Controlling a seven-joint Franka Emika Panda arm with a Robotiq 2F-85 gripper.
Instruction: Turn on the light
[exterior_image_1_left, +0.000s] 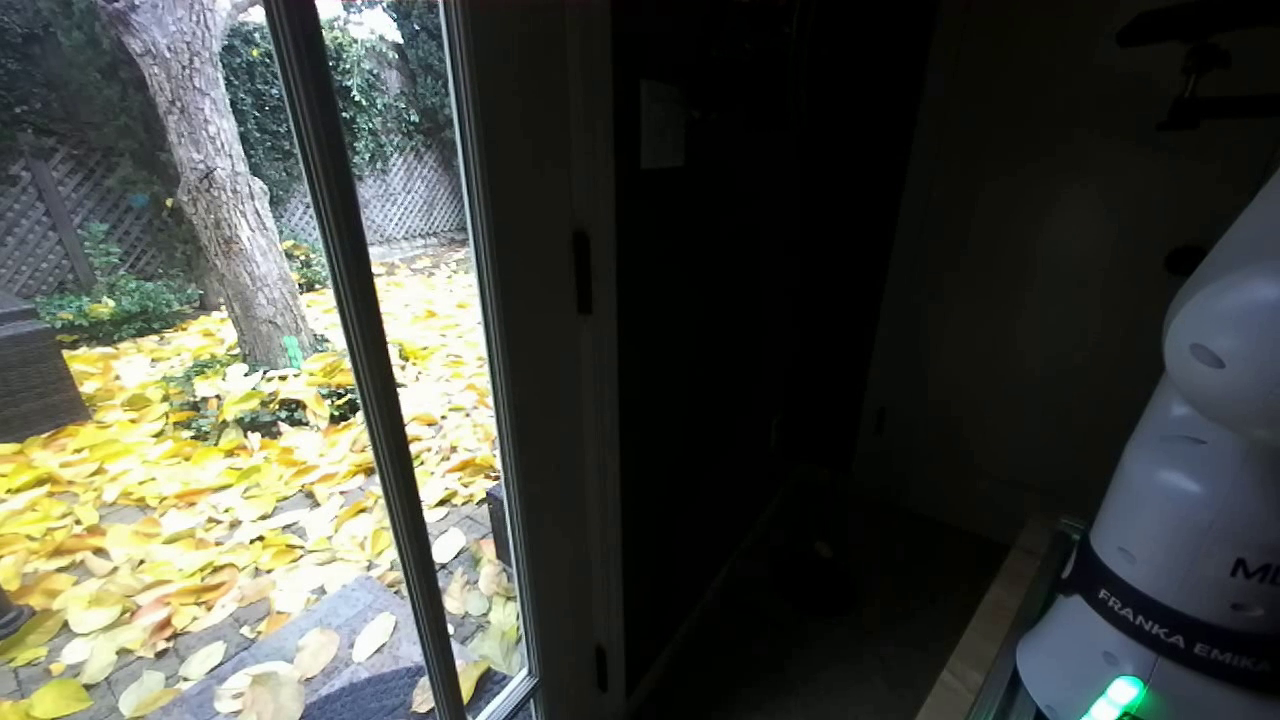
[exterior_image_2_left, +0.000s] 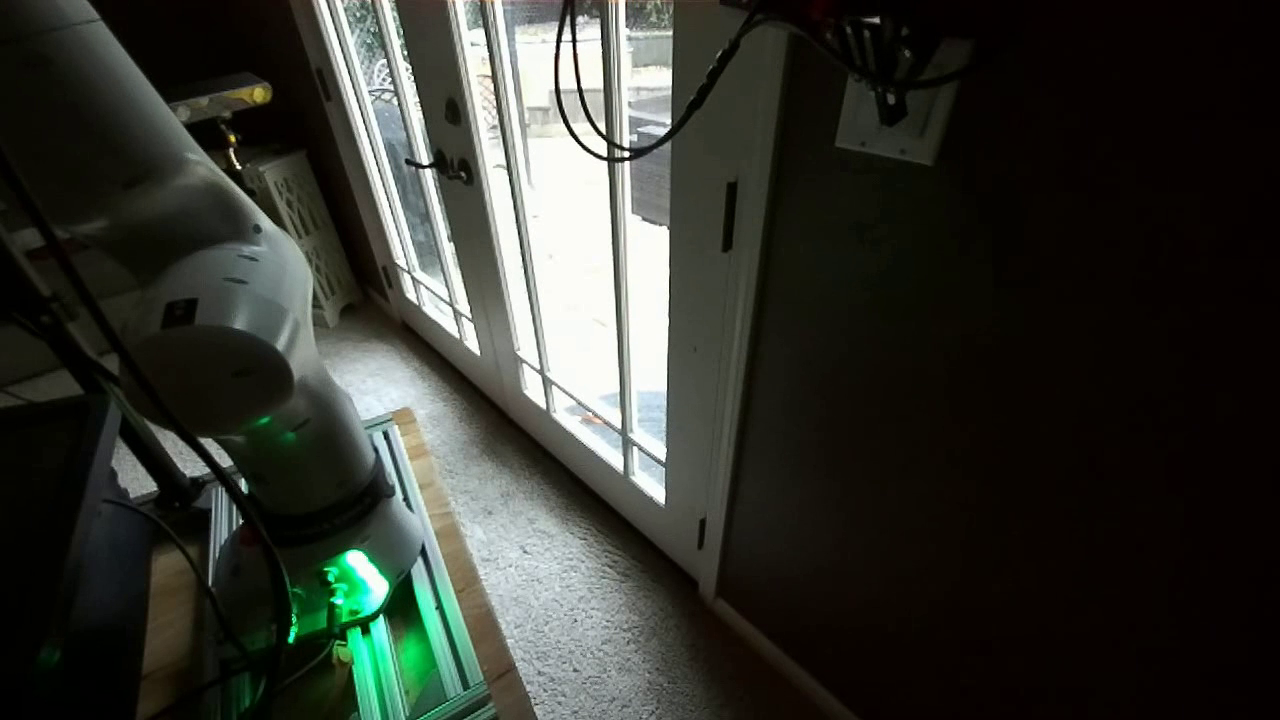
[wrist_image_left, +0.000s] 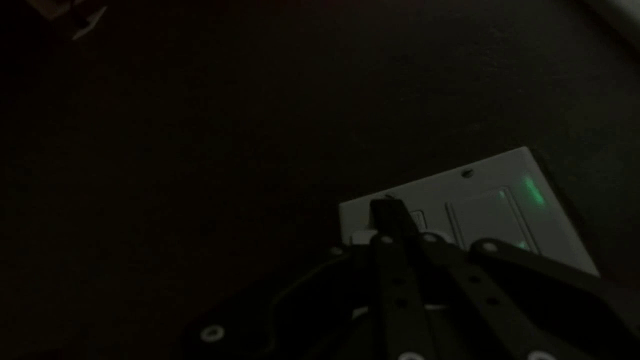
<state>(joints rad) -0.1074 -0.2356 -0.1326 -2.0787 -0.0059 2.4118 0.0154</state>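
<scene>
Dark wall (wrist_image_left: 200, 130), wrist view: spreads left of and above switch plate (wrist_image_left: 450, 189); pale strip (wrist_image_left: 620, 17) cuts upper right corner.
Switch plate, wrist view: lower right, faces camera, top edge climbing rightward.
Wide panel (wrist_image_left: 485, 220), wrist view: sides run down-right, lower end behind gripper (wrist_image_left: 392, 215); long axis can't tell.
Gripper, wrist view: fingers (wrist_image_left: 400, 270) together at tips, in front of switch plate's left part; contact can't tell.
Screw (wrist_image_left: 467, 173), wrist view only: near switch plate's top edge; small slot (wrist_image_left: 418, 219) beside fingertips, likewise.
Door frame (exterior_image_2_left: 742, 300), exterior view: just left of switch plate; dark wall below and right of it; black cables (exterior_image_2_left: 715, 70) loop across glass doors (exterior_image_2_left: 482, 260).
Switch plate (exterior_image_2_left: 922, 128), exterior view: high on wall, faces into room; gripper in front hides upper part.
Carpet (exterior_image_2_left: 570, 560), exterior view: strip between glass doors and wooden table (exterior_image_2_left: 448, 540) under robot arm (exterior_image_2_left: 325, 430).
Robot arm (exterior_image_1_left: 1190, 480), exterior view: at right edge; dark floor (exterior_image_1_left: 820, 620) between it and glass door (exterior_image_1_left: 530, 300); green light (exterior_image_1_left: 1118, 692) at base, both exterior views.
Tree trunk (exterior_image_1_left: 235, 220), only in an exterior view: beyond the glass, yellow leaves (exterior_image_1_left: 200, 480) around it.
</scene>
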